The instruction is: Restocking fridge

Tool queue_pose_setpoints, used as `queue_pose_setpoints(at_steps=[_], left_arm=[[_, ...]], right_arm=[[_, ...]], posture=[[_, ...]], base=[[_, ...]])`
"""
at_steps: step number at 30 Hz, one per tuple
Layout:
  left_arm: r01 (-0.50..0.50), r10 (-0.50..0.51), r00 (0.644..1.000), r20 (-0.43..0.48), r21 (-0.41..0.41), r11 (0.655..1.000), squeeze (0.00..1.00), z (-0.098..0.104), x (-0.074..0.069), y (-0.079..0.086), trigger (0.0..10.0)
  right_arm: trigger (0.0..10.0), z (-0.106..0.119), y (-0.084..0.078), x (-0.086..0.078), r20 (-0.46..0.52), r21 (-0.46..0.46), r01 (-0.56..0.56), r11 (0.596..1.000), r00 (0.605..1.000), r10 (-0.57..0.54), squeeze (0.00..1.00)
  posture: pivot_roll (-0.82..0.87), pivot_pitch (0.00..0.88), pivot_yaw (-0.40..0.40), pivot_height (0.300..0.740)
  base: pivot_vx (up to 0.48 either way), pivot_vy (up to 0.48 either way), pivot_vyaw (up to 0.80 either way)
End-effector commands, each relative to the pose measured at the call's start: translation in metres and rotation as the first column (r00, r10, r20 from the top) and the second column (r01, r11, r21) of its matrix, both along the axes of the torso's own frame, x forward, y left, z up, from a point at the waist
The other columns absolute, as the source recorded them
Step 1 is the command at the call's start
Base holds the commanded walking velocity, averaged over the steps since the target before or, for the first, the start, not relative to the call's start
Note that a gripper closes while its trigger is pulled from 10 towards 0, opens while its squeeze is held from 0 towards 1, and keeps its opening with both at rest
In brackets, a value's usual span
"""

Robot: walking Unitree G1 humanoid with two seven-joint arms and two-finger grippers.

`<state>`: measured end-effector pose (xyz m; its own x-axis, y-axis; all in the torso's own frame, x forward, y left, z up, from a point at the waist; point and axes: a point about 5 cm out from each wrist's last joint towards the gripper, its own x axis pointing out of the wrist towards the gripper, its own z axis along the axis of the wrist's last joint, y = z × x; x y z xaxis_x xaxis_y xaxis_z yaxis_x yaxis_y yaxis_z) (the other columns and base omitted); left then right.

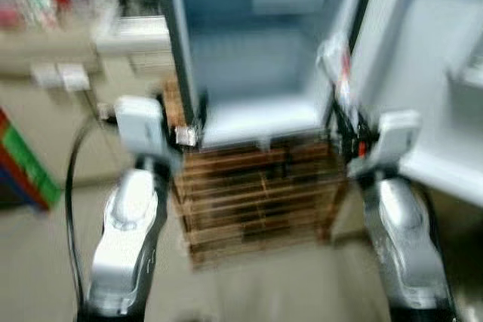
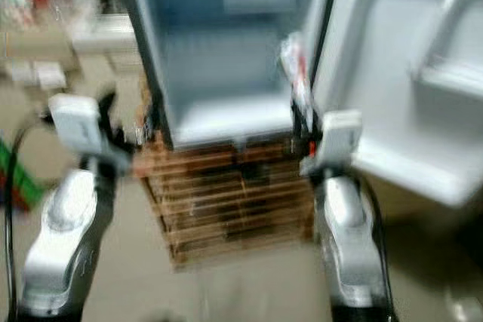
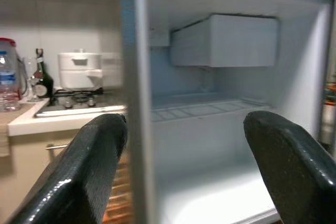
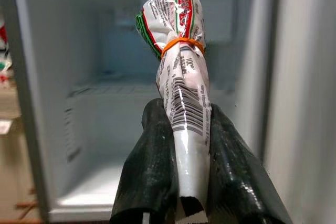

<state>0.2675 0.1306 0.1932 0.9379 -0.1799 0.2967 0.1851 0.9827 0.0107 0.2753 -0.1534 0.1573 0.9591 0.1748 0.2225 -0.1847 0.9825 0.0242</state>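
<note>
Two black fingers of the right gripper [image 4: 190, 182] clench a white plastic packet [image 4: 181, 72], twisted and bound near its top with an orange rubber band [image 4: 181, 43]. It stands upright before the open fridge [image 1: 256, 58], near the door's hinge side. Its print shows a barcode, a red and green emblem and "100%" (the rest is too small to read). The left gripper [image 3: 184, 177] is released, fingers spread wide, facing the fridge's bare interior. The fridge sits on a wooden crate [image 1: 260, 201]. Head views are blurred.
</note>
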Motion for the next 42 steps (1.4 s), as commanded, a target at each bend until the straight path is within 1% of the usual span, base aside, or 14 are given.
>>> queue_pose_setpoints(at_steps=[1, 5, 12, 14, 22, 23, 24, 25, 26, 28, 29, 32, 38, 42], left_arm=[[-0.008, 0.008, 1.000, -0.008, 0.025, 1.000, 0.00, -0.002, 0.004, 0.003, 10.0], [0.008, -0.008, 1.000, -0.009, 0.030, 1.000, 0.00, -0.002, 0.006, 0.001, 10.0], [0.108, -0.108, 0.994, -0.012, 0.062, 0.992, 0.00, -0.001, 0.012, -0.013, 10.0], [0.136, -0.134, 0.991, -0.030, 0.062, 0.989, 0.00, -0.001, 0.014, -0.018, 10.0], [0.151, -0.151, 0.988, -0.006, 0.049, 0.987, 0.00, 0.003, 0.014, -0.020, 10.0], [0.191, -0.191, 0.982, -0.006, 0.053, 0.980, 0.00, 0.005, 0.014, -0.022, 10.0], [0.191, -0.191, 0.982, -0.006, 0.053, 0.980, 0.00, 0.005, 0.014, -0.022, 10.0], [0.220, -0.220, 0.976, -0.006, 0.057, 0.974, 0.00, 0.006, 0.015, -0.024, 10.0], [0.254, -0.253, 0.967, -0.018, 0.076, 0.964, 0.00, 0.006, 0.016, -0.026, 10.0], [0.285, -0.283, 0.958, -0.042, 0.078, 0.955, 0.00, 0.004, 0.018, -0.028, 10.0], [0.285, -0.283, 0.958, -0.042, 0.078, 0.955, 0.00, 0.004, 0.018, -0.028, 10.0], [0.256, -0.255, 0.966, -0.038, 0.028, 0.966, 0.00, 0.004, 0.021, -0.025, 10.0], [0.234, -0.234, 0.970, -0.059, 0.002, 0.972, 0.00, -0.001, 0.023, -0.024, 10.0], [0.227, -0.227, 0.972, -0.064, -0.005, 0.974, 0.00, -0.002, 0.023, -0.024, 10.0]], right_arm=[[10.0, 0.003, 0.007, 0.005, 0.004, 0.006, -0.032, 0.999, 0.999, 0.032, 0.00], [10.0, 0.001, 0.007, 0.007, -0.004, 0.006, -0.031, 1.000, 1.000, 0.031, 0.00], [10.0, -0.005, 0.005, 0.011, -0.025, -0.001, -0.011, 1.000, 1.000, 0.011, 0.00], [10.0, -0.007, 0.004, 0.010, -0.033, -0.004, -0.004, 1.000, 0.999, 0.004, 0.00], [10.0, -0.014, 0.000, 0.011, -0.065, 0.011, 0.028, 1.000, 0.998, -0.028, 0.00], [10.0, -0.017, -0.004, 0.013, -0.080, 0.016, 0.051, 0.999, 0.996, -0.050, 0.00], [10.0, -0.017, -0.004, 0.013, -0.080, 0.016, 0.051, 0.999, 0.996, -0.050, 0.00], [10.0, -0.019, -0.007, 0.014, -0.090, 0.019, 0.067, 0.998, 0.994, -0.065, 0.00], [10.0, -0.020, -0.010, 0.015, -0.097, 0.021, 0.083, 0.996, 0.992, -0.081, 0.00], [10.0, -0.020, -0.012, 0.018, -0.097, 0.020, 0.099, 0.995, 0.991, -0.097, 0.00], [10.0, -0.020, -0.012, 0.018, -0.097, 0.020, 0.099, 0.995, 0.991, -0.097, 0.00], [10.0, -0.019, -0.012, 0.019, -0.091, 0.021, 0.108, 0.994, 0.990, -0.105, 0.00], [10.0, -0.022, -0.015, 0.019, -0.105, 0.015, 0.118, 0.993, 0.988, -0.116, 0.00], [10.0, -0.024, -0.015, 0.019, -0.111, 0.006, 0.114, 0.993, 0.987, -0.112, 0.00]], posture=[[-0.03, 0.000, -0.004, 0.740], [-0.03, 0.000, -0.002, 0.740], [-0.03, 0.000, -0.002, 0.740], [-0.04, 0.000, 0.002, 0.740], [-0.05, 0.000, 0.008, 0.740], [-0.04, 0.000, 0.009, 0.740], [-0.04, 0.000, 0.009, 0.740], [-0.04, 0.000, 0.009, 0.740], [-0.03, 0.000, 0.018, 0.740], [-0.04, 0.000, 0.024, 0.740], [-0.04, 0.000, 0.024, 0.740], [-0.05, 0.000, 0.038, 0.740], [-0.05, 0.000, 0.039, 0.740], [-0.06, 0.000, 0.037, 0.740]], base=[[0.375, 0.296, 0.00], [0.411, 0.247, 0.00], [0.457, 0.035, 0.00], [0.000, 0.000, 0.00], [0.000, 0.000, 0.00], [0.000, 0.000, 0.00], [0.000, 0.000, 0.00], [0.000, 0.000, 0.00], [0.000, 0.000, 0.00], [0.000, 0.000, 0.00], [0.000, 0.000, 0.00], [0.000, -0.421, 0.00], [0.000, -0.422, 0.00], [0.241, -0.412, 0.00]])
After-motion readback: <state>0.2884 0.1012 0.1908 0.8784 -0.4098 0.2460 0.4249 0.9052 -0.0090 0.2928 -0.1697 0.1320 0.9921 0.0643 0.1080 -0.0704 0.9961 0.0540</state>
